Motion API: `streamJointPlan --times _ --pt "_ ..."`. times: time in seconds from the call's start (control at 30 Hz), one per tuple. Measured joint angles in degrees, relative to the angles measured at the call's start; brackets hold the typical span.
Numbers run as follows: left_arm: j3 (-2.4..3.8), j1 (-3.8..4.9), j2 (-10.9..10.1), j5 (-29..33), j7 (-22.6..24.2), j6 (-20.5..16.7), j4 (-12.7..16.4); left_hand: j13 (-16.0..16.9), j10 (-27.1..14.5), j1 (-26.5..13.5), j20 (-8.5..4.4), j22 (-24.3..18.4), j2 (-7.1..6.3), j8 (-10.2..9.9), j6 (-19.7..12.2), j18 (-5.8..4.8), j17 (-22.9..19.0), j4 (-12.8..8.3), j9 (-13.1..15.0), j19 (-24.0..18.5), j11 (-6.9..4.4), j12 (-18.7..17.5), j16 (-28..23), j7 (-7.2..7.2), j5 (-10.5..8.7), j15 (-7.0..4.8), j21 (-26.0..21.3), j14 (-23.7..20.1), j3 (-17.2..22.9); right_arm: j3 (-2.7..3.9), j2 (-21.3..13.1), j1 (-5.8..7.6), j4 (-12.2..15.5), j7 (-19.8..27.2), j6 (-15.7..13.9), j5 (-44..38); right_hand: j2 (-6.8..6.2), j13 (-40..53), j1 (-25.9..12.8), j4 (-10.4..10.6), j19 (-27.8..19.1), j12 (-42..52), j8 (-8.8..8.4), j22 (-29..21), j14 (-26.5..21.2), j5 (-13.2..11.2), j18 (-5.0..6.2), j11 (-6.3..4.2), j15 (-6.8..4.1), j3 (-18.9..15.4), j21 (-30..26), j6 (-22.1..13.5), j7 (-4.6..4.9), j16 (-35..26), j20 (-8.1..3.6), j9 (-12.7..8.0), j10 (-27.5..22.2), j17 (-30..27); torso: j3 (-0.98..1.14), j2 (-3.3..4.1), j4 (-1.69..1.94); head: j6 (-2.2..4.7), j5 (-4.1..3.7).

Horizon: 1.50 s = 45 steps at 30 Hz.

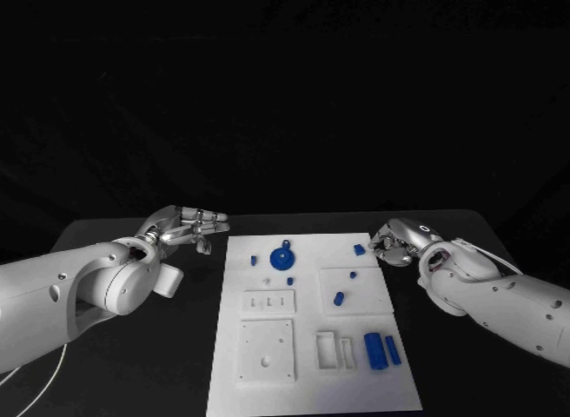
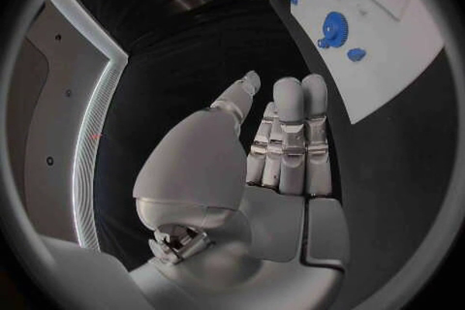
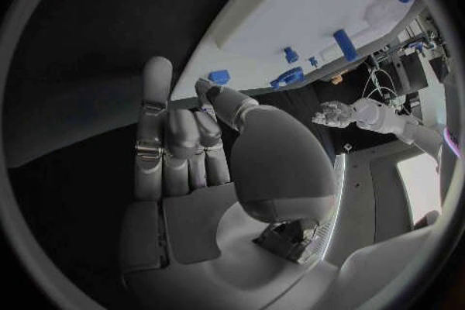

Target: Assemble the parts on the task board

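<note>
Both hands, left [image 1: 185,228] and right [image 1: 398,240], beside the task board [image 1: 313,382], the left part open, the right closed, empty.

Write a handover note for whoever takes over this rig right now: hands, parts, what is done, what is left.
Left hand: holds nothing, fingers apart, over the black table beside the task board's far left corner.
Right hand: holds nothing, beside the board's far right corner, next to a small blue part.
Parts: blue gear at the far middle, small blue pieces mid-board, two blue cylinders lying at the near right.
Done: cannot tell that anything is seated.
Left: pick up and fit the loose parts.
</note>
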Motion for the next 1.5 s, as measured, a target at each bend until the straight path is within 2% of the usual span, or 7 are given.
streamJointPlan --times 0.1,0.23,0.33,0.57,0.77,1.2,1.5 --pt "0.0 -0.01 0.0 0.0 0.0 0.0 0.0 0.0 0.0 0.0 0.0 0.0 0.0 0.0 0.0 0.0 0.0 0.0 0.0 0.0 0.0 0.0 0.0 0.0 0.0 0.0 0.0 0.0 0.0 0.0 0.2 -0.21 -0.1 -0.2 0.6 -0.2 -0.41 0.0 -0.8 -0.2 0.0 0.2 0.0 0.4 0.0 0.8 0.01 0.0 0.0 1.5 0.0 0.0 0.01 0.0 0.0 0.0 0.0 0.0 0.01 0.0 -0.01 -0.04 0.05" --pt "0.0 -0.02 0.0 0.0 0.0 0.0 0.0 0.0 0.0 0.0 0.0 0.0 0.0 0.0 0.0 0.0 0.0 0.0 0.0 0.0 0.0 0.0 0.0 0.0 0.0 0.0 0.0 0.0 0.0 -0.01 0.5 -0.37 -0.2 -0.3 1.2 -0.3 0.16 -0.2 -1.4 -0.4 0.0 0.2 0.0 0.8 0.0 0.8 0.0 -0.19 0.0 2.6 -0.2 0.0 0.01 0.0 0.0 0.0 -0.2 0.0 0.02 -0.02 0.0 -0.07 0.07" --pt "0.0 -0.03 0.0 0.0 0.0 0.0 0.0 0.0 0.0 0.0 0.0 0.0 0.0 0.0 0.0 0.0 0.0 0.0 0.0 0.0 0.0 0.0 0.0 0.0 0.0 0.0 0.0 0.0 0.0 -0.01 0.8 -0.49 -0.3 -0.3 1.6 -0.4 0.12 -0.2 -1.8 -0.8 0.0 0.2 0.0 1.2 0.0 0.8 0.01 -0.19 0.0 3.3 -0.4 -0.1 -0.1 0.0 0.0 0.0 -0.2 0.0 0.02 -0.02 0.03 -0.11 0.03" --pt "0.0 -0.04 0.0 0.0 0.0 0.1 -0.1 0.0 0.0 0.0 0.0 0.0 0.0 0.0 0.0 0.0 0.0 0.0 0.0 0.0 0.0 0.0 0.0 0.0 0.0 0.0 0.0 0.0 0.0 0.0 1.3 -0.62 -0.5 -0.4 2.0 -0.5 0.73 -0.2 -2.4 -1.1 0.0 0.2 0.0 1.6 -0.2 1.1 0.0 -0.19 -0.2 4.1 -0.7 -0.4 -0.02 0.0 0.0 0.0 -0.2 0.0 0.03 -0.02 0.04 -0.13 0.01" --pt "0.0 -0.05 0.1 0.0 0.0 0.1 -0.1 0.0 0.0 0.0 0.0 -0.1 0.0 0.0 0.0 0.0 0.0 -0.1 0.0 0.0 0.0 0.0 0.0 0.0 0.0 0.0 0.0 0.0 0.5 0.03 1.7 -0.61 -0.6 -0.5 2.0 -0.6 0.74 -0.2 -2.4 -1.3 0.0 0.4 0.0 1.8 -0.2 1.1 0.0 -0.19 -0.2 4.4 -0.9 -0.8 0.01 0.0 0.0 0.0 -0.2 0.0 0.03 -0.02 0.04 -0.16 0.01" --pt "-0.01 -0.09 0.1 0.0 0.0 0.1 -0.3 0.0 0.0 0.0 0.0 -0.1 0.0 0.0 0.0 0.0 0.0 -0.1 0.0 0.0 0.0 0.0 0.0 0.0 0.0 0.0 0.0 0.0 0.5 -0.03 2.0 -1.11 2.7 -0.5 2.4 -0.8 0.73 -0.3 -2.8 -1.3 0.0 0.4 0.0 2.3 -0.2 1.3 -0.01 -0.19 -0.2 4.7 -1.1 -0.8 0.01 0.0 0.01 -0.1 -0.2 0.0 0.0 -0.04 0.01 -0.24 0.2" --pt "-0.01 -0.18 0.2 0.0 0.0 0.1 -0.4 0.0 0.0 0.0 0.0 -0.2 0.0 0.0 0.0 0.01 0.0 -0.3 0.0 0.0 0.0 0.0 0.0 0.0 0.0 0.0 0.3 0.0 0.7 0.01 2.1 -1.24 3.5 -0.8 2.3 -1.1 0.73 -0.3 -2.8 -1.5 0.0 0.4 0.0 2.5 -0.2 1.3 0.0 -0.19 -0.2 4.9 -1.4 -1.0 0.13 0.0 0.01 -0.1 -0.2 0.1 -0.01 -0.04 0.0 -0.34 0.05"
